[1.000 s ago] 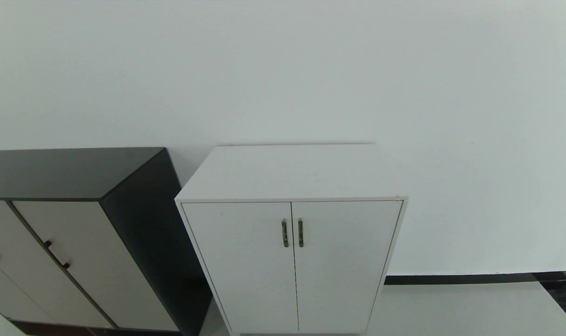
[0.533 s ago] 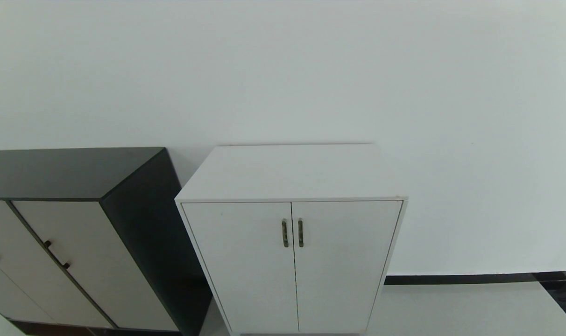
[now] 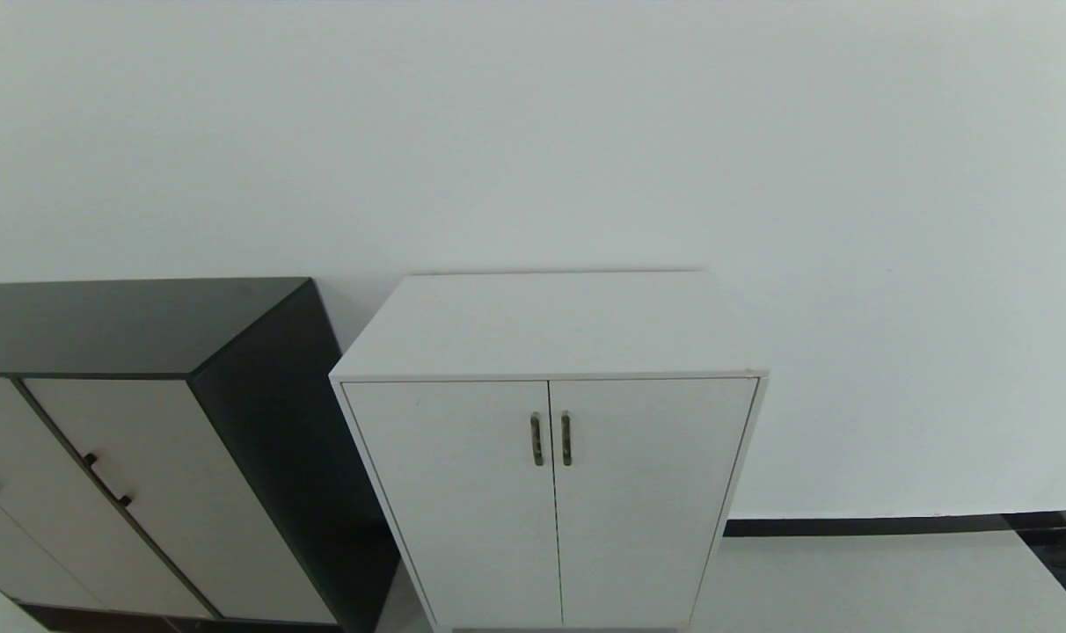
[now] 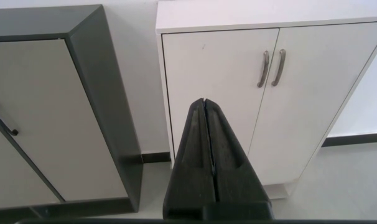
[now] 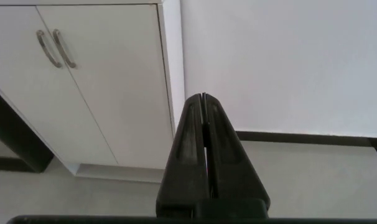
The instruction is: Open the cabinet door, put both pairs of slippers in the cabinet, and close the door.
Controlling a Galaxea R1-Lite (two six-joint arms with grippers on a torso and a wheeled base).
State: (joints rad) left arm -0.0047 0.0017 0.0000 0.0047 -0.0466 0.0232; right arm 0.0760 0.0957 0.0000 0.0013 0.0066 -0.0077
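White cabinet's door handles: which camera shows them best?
The left wrist view: the door handles appear near, almost front-on and unobstructed. The head view looks down on them from farther off; the right wrist view catches them obliquely.

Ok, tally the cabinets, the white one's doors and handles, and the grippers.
Cabinets: 2, white cabinet and black cabinet.
Doors: 2, left door and right door, shut.
Handles: 2, left handle and right handle.
Grippers: 2, left gripper and right gripper, shut.
Total: 8.
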